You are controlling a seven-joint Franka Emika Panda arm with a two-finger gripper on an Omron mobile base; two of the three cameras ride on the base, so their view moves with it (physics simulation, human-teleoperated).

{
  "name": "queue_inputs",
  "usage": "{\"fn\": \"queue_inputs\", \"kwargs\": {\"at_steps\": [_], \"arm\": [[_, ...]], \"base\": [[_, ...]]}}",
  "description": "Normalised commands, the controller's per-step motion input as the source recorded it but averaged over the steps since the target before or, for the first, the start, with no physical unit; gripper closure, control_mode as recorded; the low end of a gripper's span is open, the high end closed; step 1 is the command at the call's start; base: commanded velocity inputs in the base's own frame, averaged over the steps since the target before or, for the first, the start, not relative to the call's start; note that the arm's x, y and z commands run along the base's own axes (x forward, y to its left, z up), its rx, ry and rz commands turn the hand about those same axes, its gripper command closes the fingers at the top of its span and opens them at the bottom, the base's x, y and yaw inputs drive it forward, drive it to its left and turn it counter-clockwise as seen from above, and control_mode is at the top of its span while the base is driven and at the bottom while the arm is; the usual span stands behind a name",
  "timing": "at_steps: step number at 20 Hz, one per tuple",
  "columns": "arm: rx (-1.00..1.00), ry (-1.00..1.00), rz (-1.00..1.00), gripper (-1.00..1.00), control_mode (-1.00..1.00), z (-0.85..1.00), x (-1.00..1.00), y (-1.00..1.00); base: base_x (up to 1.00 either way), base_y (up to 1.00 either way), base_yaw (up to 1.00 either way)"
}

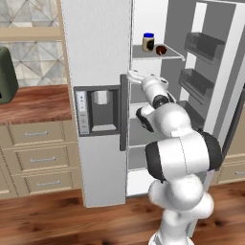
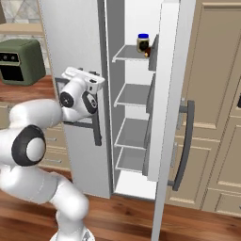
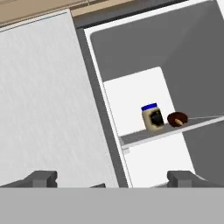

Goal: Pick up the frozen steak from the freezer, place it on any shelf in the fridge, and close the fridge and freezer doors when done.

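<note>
Fingertips (image 3: 41,177) of the gripper (image 3: 111,179) are standing wide apart at the bottom of the hand view, holding nothing between them. The arm (image 1: 182,153) is rising in front of the refrigerator, with its hand reaching up beside the dark vertical handle (image 1: 124,112) of the freezer door (image 1: 95,48). That door is sitting shut, with the dispenser (image 1: 100,110) set into its face. Just to its right the fridge compartment is standing open, and its grey shelves are showing one above another. On the top shelf (image 1: 143,53) a jar (image 1: 148,42) with a blue lid is standing upright, and just beside it a dark brown rounded piece (image 1: 161,50) is lying. This piece may be the frozen steak, though I cannot tell for certain. The fridge door (image 2: 172,94) is hanging swung out to the right, its inner bins (image 1: 203,45) facing the shelves. Off to the left, a green appliance (image 2: 21,60) is sitting on the wooden counter (image 1: 33,103).
</note>
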Motion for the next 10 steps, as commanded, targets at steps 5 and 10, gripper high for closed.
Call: {"fn": "queue_inputs", "kwargs": {"at_steps": [5, 10], "arm": [[0.08, 0.34, 0.00, -1.00, -1.00, 0.98, -1.00, -0.18], [0.02, 0.40, 0.00, -1.00, -1.00, 0.70, -1.00, -0.13]], "base": [[0.00, 0.00, 0.00], [0.00, 0.00, 0.00]]}}
